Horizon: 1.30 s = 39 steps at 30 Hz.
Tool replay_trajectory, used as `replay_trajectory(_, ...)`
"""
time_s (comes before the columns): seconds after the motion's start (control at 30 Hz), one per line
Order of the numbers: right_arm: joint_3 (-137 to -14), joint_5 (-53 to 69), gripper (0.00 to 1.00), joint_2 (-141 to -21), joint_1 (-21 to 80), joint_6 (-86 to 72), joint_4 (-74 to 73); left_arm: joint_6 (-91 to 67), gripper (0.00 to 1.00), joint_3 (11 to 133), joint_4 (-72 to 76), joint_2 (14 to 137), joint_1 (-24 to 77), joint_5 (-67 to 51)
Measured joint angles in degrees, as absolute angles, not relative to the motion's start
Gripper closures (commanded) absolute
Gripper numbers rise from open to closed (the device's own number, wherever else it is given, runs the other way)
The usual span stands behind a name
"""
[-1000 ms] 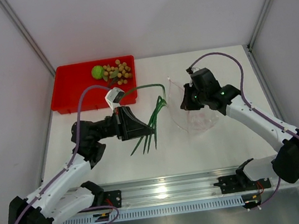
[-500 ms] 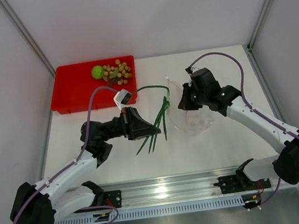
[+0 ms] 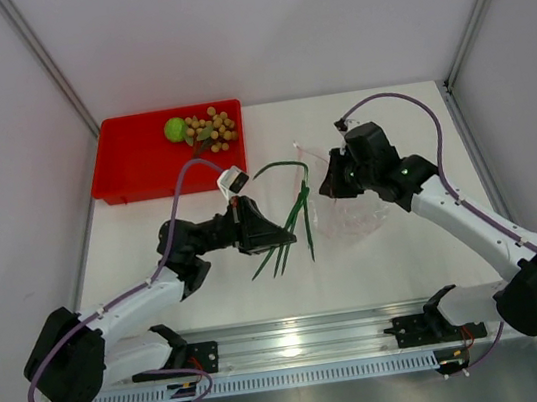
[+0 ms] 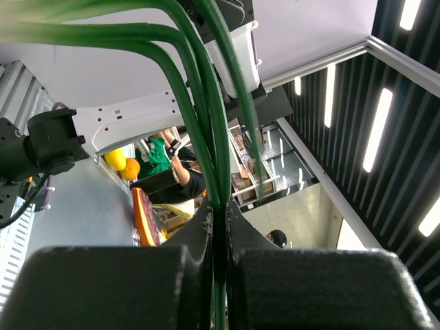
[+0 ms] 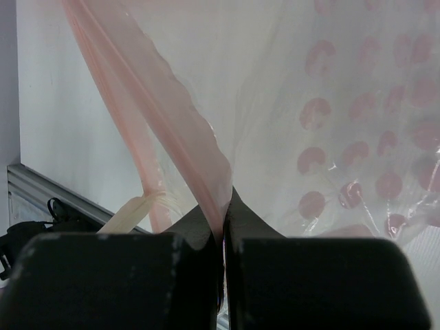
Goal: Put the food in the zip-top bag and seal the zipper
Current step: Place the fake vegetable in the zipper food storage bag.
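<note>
Starting far left: red tray sits at the back-left of the table, w/ the lime and the brown bunch in its back-right corner, touching each other.

Next over, left gripper is clamped tight on the sprig. Its wrist cam shows the jaws pinched together w/ the green stems squeezed btwn them, basically no gap. Leaves fan out past the fingers, a few pointing toward the near edge and one long one arcing back and over. Can't tell if the tips touch the table. Sprig hangs just left of the bag, near its mouth, but no idea if they touch.

Bag's clear and crinkly, lying right of center, its left side pulled up.

Right gripper is pinched closed on the bag's mouth edge. Its wrist cam shows the pinkish zipper strip running straight into the closed jaws, and the mouth looks open. Pinkish-red dots show on the plastic.
</note>
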<state>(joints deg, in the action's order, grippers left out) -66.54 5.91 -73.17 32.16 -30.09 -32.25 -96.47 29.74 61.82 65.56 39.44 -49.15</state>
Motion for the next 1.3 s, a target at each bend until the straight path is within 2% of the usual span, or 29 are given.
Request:
replay_trajectory(0.77, -66.4, 4.0, 1.0, -73.6, 32.9, -30.0, -32.4, -92.5, 0.99, 36.4, 54.7, 60.2, 39.7, -49.9)
replay_trajectory(1.3, -66.4, 4.2, 1.0, -73.6, 33.2, -30.0, -32.3, -96.5, 0.99, 36.3, 61.6, 64.8, 41.5, -49.5)
